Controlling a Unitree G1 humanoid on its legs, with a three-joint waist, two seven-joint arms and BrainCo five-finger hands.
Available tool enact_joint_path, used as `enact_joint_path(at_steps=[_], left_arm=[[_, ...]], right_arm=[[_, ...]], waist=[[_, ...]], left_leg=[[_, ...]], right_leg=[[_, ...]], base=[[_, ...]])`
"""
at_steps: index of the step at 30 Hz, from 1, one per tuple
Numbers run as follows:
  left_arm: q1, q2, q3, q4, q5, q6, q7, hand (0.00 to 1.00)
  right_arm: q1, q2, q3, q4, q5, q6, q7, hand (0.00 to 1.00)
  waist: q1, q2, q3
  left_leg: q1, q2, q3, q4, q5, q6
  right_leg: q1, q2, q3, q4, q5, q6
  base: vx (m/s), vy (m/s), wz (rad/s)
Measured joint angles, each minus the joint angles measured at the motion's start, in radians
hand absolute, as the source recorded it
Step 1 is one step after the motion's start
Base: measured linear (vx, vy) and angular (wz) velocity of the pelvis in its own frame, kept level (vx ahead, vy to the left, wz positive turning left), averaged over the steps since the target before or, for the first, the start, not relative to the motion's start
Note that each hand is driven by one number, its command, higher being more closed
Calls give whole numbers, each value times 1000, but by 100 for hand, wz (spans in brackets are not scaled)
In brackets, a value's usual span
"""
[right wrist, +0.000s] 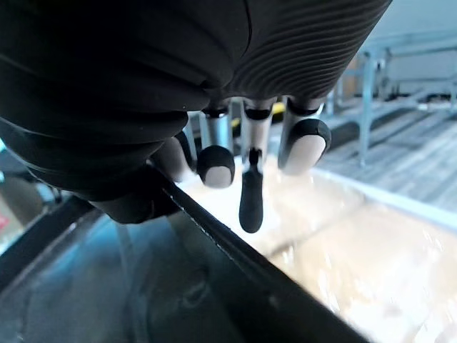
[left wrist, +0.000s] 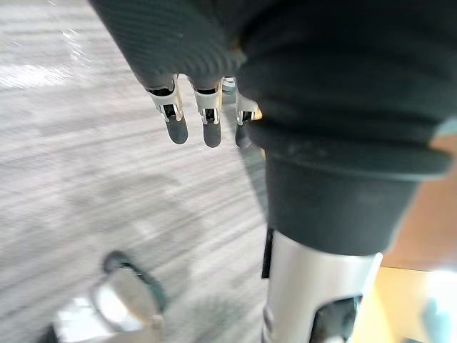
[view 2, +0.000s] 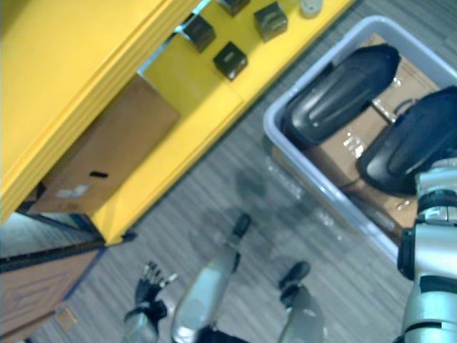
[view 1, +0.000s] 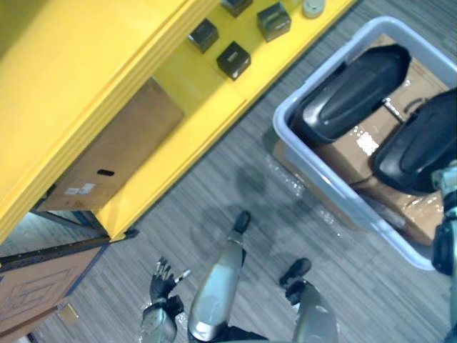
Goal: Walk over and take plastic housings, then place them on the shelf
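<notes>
- Right hand [right wrist: 250, 189]: fingers closed on the edge of a black plastic housing [view 1: 418, 143] in the grey bin [view 1: 335, 191].
- Second housing [view 1: 351, 93] lies beside it.
- Left hand [view 1: 166, 280]: fingers spread, empty, well apart from both.

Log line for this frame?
left hand open, hanging low | right hand closed on right black plastic housing | left housing untouched | both in grey plastic bin

Two black plastic housings [view 1: 350, 93] lie in one pale grey bin [view 1: 334, 187]. On the one yellow shelf [view 1: 193, 136] sit four small black boxes [view 1: 233, 59] and one small round pale item [view 1: 312, 7]. One large cardboard box [view 1: 114, 153] stands on the shelf's lower level.
</notes>
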Motion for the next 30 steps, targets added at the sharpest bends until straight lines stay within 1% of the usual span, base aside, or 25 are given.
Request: enact_joint_path(at_steps=[2,3,4,7,9,10,12,13,14,15,16,18,19,21,22,23,24,25,26,27,28,29,30], left_arm=[[2,18,5,-42,-2,-2,1,0],[4,26,6,-60,-5,-2,1,0],[13,42,12,-108,-38,-1,1,0],[31,73,49,-225,-50,9,5,0],[37,77,79,-313,-70,31,11,0],[48,80,100,-397,-69,52,19,0],[64,82,122,-483,-69,78,23,0],[69,84,137,-564,-67,102,44,0],[70,84,145,-598,-67,115,52,0],[70,85,164,-652,-67,135,57,0],[68,92,172,-688,-66,144,58,0],[63,115,172,-767,-66,168,57,0],[49,116,172,-808,-66,185,53,0],[30,116,166,-834,-67,203,41,0],[4,117,153,-854,-65,219,30,0],[-12,118,149,-864,-64,231,24,0],[-34,123,139,-870,-55,247,11,0],[-79,146,100,-877,-26,279,5,0],[-98,158,83,-879,-15,290,4,0],[-128,165,66,-880,7,315,5,0],[-161,176,49,-879,22,336,8,0],[-212,197,28,-872,53,367,12,0],[-232,200,23,-864,57,378,16,0]], right_arm=[[1,-1,0,-12,-25,-7,5,100],[3,-1,-1,-14,-30,-11,8,100],[21,-1,-1,-31,-33,-20,24,100],[72,0,-8,-92,-48,-43,42,100],[108,0,-26,-149,-67,-52,42,100],[144,2,-29,-200,-81,-66,42,100],[178,15,-56,-259,-94,-78,42,100],[223,22,-84,-322,-103,-92,40,100],[236,29,-97,-343,-103,-99,39,100],[262,54,-121,-383,-111,-110,38,100],[278,75,-135,-405,-122,-119,37,100],[309,113,-143,-434,-135,-137,31,100],[322,134,-144,-440,-142,-156,9,100],[327,168,-144,-456,-144,-172,-17,100],[330,196,-144,-498,-154,-200,-44,100],[330,206,-144,-522,-166,-210,-52,100],[331,217,-144,-562,-186,-234,-69,100],[331,229,-140,-637,-210,-266,-90,100],[331,233,-138,-669,-219,-281,-96,100],[332,239,-131,-713,-227,-306,-109,100],[333,249,-128,-760,-235,-335,-117,100],[336,273,-120,-839,-261,-382,-121,100],[343,280,-114,-869,-268,-404,-127,100]], waist=[[-15,-6,4],[-17,-10,6],[-25,-18,11],[-42,-43,21],[-49,-59,22],[-59,-74,23],[-73,-91,20],[-78,-105,20],[-82,-111,19],[-91,-123,17],[-98,-131,15],[-103,-147,8],[-109,-154,3],[-113,-159,-9],[-122,-159,-21],[-126,-159,-22],[-129,-159,-22],[-134,-159,-23],[-139,-160,-28],[-150,-161,-42],[-155,-165,-57],[-156,-177,-70],[-158,-181,-82]], left_leg=[[17,0,3,-15,6,0],[26,1,6,-22,8,1],[45,2,8,-32,10,1],[98,4,15,-67,18,0],[136,8,25,-103,29,-3],[172,10,32,-136,39,-2],[208,13,38,-173,51,-2],[237,16,47,-201,57,-3],[245,18,57,-205,59,-3],[260,21,69,-212,60,-2],[273,21,75,-215,60,-3],[290,22,99,-215,61,-3],[298,22,111,-216,61,-3],[306,25,126,-219,61,-3],[309,31,141,-231,62,-3],[311,34,148,-234,64,-1],[314,35,153,-237,64,-1],[326,44,188,-250,70,5],[326,48,200,-255,73,7],[326,49,205,-268,81,7],[331,50,212,-281,88,8],[359,52,240,-301,91,8],[363,52,248,-306,91,8]], right_leg=[[13,-1,0,-5,2,2],[17,-2,2,-6,2,2],[34,-1,2,-12,2,3],[74,-2,2,-26,3,3],[97,-2,5,-38,3,4],[122,-1,5,-48,3,4],[144,-1,5,-60,3,4],[162,-1,7,-66,3,4],[167,-1,7,-68,3,4],[178,-1,8,-70,3,4],[189,-2,8,-71,4,5],[204,-3,12,-78,5,7],[216,-3,12,-89,6,9],[224,0,18,-97,9,12],[223,4,20,-105,15,11],[223,5,22,-107,16,11],[223,5,25,-108,18,11],[226,8,32,-115,24,13],[227,10,32,-122,28,14],[227,13,33,-135,36,16],[227,16,36,-149,44,16],[239,20,60,-173,56,19],[241,20,66,-181,59,21]], base=[[0,0,0],[0,0,0],[25,-28,-3],[29,-42,-3],[17,-53,-6],[22,-73,-5],[25,-69,-4],[15,-47,-7],[16,-50,-10],[24,-41,-7],[24,-34,-8],[21,-22,-8],[9,-21,-7],[-21,-19,-8],[-37,-18,-10],[-32,-17,-9],[-36,-8,-14],[-34,-7,-12],[-27,-8,-8],[0,0,0],[45,-3,-26],[60,-2,-34],[92,-1,-39]])
